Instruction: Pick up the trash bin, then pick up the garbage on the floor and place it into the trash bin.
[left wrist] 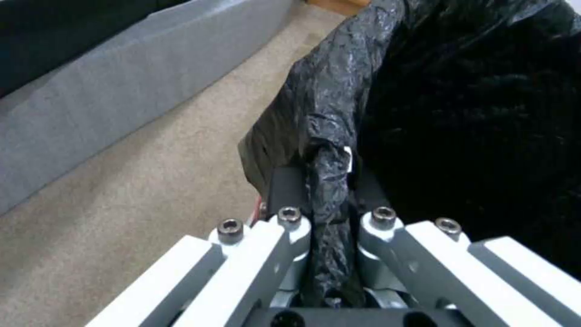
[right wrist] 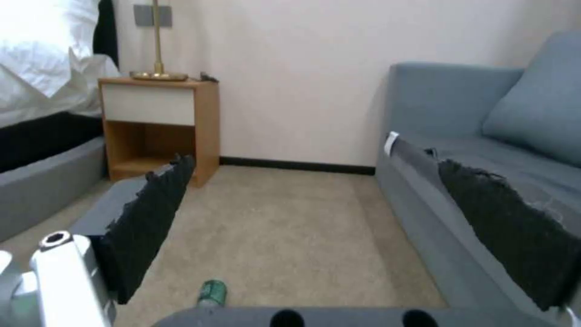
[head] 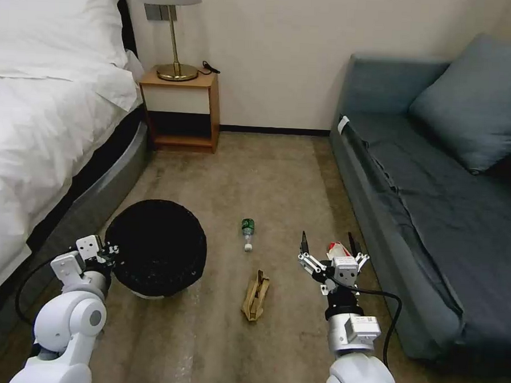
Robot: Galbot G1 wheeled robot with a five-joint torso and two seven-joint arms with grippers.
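Note:
The trash bin [head: 156, 248], round and lined with a black bag, stands on the carpet beside the bed. My left gripper [head: 111, 251] is shut on its near-left rim; the left wrist view shows the fingers [left wrist: 284, 186] pinching the bag-covered rim [left wrist: 330, 150]. Of the garbage, a clear bottle with a green label [head: 247, 232] lies mid-floor, and a tan cardboard piece [head: 255, 295] lies nearer me. A red-and-white wrapper [head: 337, 250] sits by the sofa, partly hidden behind my right gripper [head: 330, 245], which is open and pointing forward, well above the floor. The bottle [right wrist: 212, 293] also shows between the open pads [right wrist: 151, 218].
A white bed [head: 36, 123] runs along the left. A wooden nightstand [head: 183, 105] with a brass lamp [head: 175, 33] stands at the far wall. A blue-grey sofa [head: 438, 189] lines the right. Carpet [head: 268, 175] lies open between them.

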